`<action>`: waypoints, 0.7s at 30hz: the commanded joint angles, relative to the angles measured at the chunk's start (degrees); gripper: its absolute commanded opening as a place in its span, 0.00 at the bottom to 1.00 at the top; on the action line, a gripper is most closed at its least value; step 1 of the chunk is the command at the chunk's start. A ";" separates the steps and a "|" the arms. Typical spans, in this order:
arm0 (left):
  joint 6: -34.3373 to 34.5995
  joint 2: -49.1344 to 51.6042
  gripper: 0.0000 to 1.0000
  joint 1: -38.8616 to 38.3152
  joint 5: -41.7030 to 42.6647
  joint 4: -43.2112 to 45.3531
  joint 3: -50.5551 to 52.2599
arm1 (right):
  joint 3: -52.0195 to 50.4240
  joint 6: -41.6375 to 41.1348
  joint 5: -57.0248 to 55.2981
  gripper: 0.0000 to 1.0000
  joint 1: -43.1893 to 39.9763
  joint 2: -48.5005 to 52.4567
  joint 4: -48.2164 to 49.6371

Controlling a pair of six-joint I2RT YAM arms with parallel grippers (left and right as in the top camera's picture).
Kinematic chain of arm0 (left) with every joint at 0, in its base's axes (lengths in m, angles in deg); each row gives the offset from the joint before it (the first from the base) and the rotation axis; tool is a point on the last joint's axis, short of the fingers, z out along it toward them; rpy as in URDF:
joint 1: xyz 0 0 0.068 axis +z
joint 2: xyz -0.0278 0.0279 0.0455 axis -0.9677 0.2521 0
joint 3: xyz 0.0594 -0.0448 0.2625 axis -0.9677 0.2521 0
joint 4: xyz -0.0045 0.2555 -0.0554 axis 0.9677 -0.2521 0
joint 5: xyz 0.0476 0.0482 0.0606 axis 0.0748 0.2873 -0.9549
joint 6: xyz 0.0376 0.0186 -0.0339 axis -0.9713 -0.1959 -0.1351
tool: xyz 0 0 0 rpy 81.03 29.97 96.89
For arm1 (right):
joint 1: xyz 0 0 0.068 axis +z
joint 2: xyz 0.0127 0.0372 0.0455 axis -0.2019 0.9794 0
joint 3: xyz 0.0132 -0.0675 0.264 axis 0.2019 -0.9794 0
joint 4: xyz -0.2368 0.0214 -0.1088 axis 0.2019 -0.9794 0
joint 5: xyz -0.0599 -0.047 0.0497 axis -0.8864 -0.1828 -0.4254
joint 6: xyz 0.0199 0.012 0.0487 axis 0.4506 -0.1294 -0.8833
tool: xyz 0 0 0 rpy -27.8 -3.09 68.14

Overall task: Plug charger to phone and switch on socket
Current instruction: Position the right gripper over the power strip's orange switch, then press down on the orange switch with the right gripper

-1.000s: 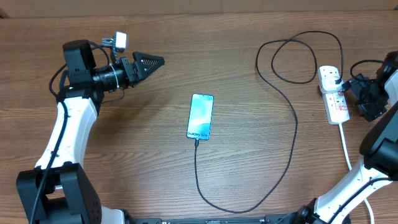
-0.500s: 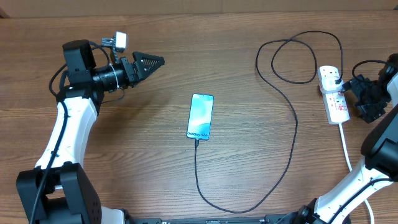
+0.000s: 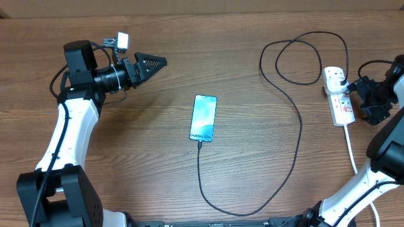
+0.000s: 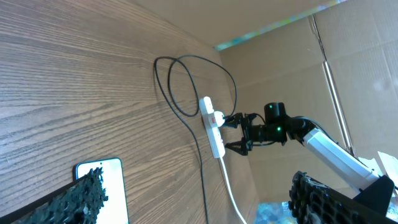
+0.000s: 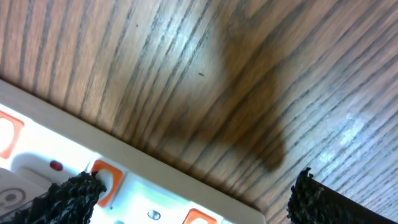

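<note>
One phone (image 3: 203, 118), one charger (image 3: 298, 135), one socket (image 3: 339, 96).

Before me, the wooden table (image 3: 139, 164) carries the phone (image 3: 204, 118) at its middle. The charger (image 3: 199, 164) loops to the socket (image 3: 341, 108) on my right.

Lab setup: wooden table (image 3: 145, 157), cardboard walls (image 4: 367, 74).

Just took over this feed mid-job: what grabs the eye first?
The lit phone lies mid-table, with the thin black cable running from its near end in a wide loop to the white power strip at the right edge. There the right arm has its jaws open right beside the strip. The left arm is far off at the upper left, jaws open too.
</note>
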 commanded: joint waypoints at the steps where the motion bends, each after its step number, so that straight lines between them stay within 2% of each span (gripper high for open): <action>1: -0.92 -0.96 1.00 -0.13 -0.15 0.09 -0.70 | -0.79 1.27 1.51 1.00 0.76 0.46 -1.62; 21: -0.92 -0.96 1.00 -0.13 -0.15 0.09 -0.70 | -0.90 2.23 -1.03 1.00 0.76 0.46 -3.21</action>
